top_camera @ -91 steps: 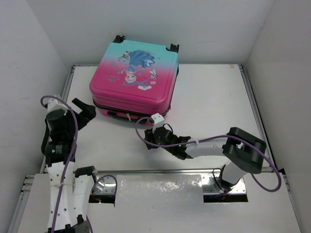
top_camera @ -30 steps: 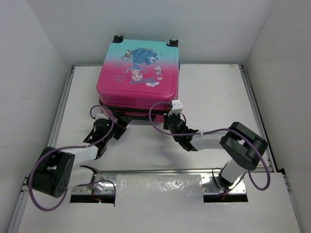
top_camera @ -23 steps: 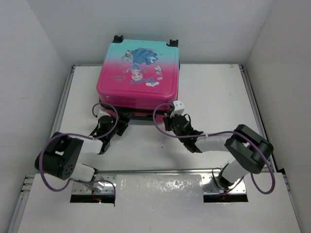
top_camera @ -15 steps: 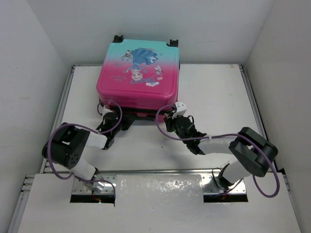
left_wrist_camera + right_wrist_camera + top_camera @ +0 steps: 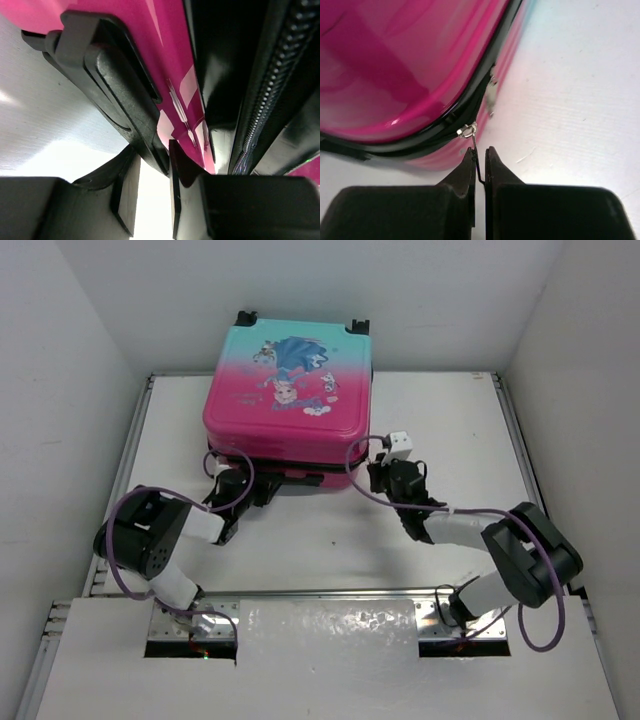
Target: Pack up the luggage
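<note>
The luggage [image 5: 290, 390] lies flat at the back of the table, pink-to-teal with a cartoon print, wheels toward the far wall. My left gripper [image 5: 250, 490] is at its front left side. In the left wrist view the fingers [image 5: 126, 190] pinch the lower end of the black handle [image 5: 115, 95], with the zipper [image 5: 270, 90] running to the right of it. My right gripper [image 5: 383, 478] is at the front right corner. In the right wrist view it [image 5: 479, 155] is shut on the thin zipper pull [image 5: 475, 150], just below the metal slider [image 5: 466, 131] on the black seam.
White walls stand on the left, back and right of the white table [image 5: 450, 430]. A metal rail [image 5: 330, 615] with the arm bases runs along the near edge. Purple cables loop from both arms above the table in front of the luggage.
My left gripper has slid in to the luggage's front and closed on the handle. My right gripper has moved right along the front seam to the corner with the zipper pull.
</note>
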Controlling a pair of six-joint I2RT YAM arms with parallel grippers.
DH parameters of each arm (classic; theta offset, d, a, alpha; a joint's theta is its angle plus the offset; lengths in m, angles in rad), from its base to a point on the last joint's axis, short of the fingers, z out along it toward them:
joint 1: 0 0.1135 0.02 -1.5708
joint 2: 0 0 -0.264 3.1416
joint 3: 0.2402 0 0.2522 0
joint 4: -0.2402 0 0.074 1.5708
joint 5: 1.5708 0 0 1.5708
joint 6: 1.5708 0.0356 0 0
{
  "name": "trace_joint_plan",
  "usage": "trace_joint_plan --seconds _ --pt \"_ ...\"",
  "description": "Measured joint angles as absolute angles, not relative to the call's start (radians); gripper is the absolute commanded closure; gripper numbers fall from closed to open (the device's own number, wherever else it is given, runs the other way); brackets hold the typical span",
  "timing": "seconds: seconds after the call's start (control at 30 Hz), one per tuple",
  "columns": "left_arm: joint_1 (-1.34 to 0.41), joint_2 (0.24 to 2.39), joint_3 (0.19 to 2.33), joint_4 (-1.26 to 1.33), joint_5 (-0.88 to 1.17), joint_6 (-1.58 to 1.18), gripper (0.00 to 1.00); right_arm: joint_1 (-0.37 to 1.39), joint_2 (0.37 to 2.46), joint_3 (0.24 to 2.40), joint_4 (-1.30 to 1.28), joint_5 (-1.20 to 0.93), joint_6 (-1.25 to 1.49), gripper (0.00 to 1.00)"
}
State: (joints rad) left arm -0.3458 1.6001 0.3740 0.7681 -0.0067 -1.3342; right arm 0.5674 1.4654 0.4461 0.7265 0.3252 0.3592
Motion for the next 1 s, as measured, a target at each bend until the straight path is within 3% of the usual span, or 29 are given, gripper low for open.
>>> trace_joint_plan --seconds 0.47,0.5,0.53,0.57,0.63,0.67,0.73,0.8,1.0 --pt "-0.398 1.702 0.404 0.878 -0.011 -1.387 1.00 0.336 1.802 0.930 0.379 0.057 0.285 1.00" --pt "-0.398 1.704 0.406 0.878 -0.011 -1.386 0.93 0.331 1.799 0.946 0.340 0.043 0.281 1.00" --pt "-0.398 1.704 0.407 0.876 -0.012 -1.385 0.75 0.327 1.797 0.951 0.326 0.033 0.280 0.89" --pt "-0.398 1.702 0.409 0.871 -0.014 -1.382 0.44 0.325 1.795 0.952 0.323 0.028 0.280 0.77" --pt "-0.397 1.687 0.418 0.818 -0.032 -1.341 0.15 0.321 1.779 0.930 0.335 0.044 0.286 0.51" --pt "-0.395 1.678 0.420 0.771 -0.042 -1.313 0.00 0.312 1.764 0.905 0.351 0.057 0.289 0.44" --pt "-0.391 1.626 0.438 0.675 -0.061 -1.277 0.00 0.281 1.704 0.822 0.373 0.079 0.306 0.19" --pt "-0.391 1.546 0.448 0.559 -0.088 -1.227 0.00 0.257 1.621 0.741 0.365 0.094 0.328 0.05" --pt "-0.417 1.268 0.472 0.270 -0.240 -1.067 0.00 0.256 1.365 0.664 0.201 0.109 0.358 0.01"
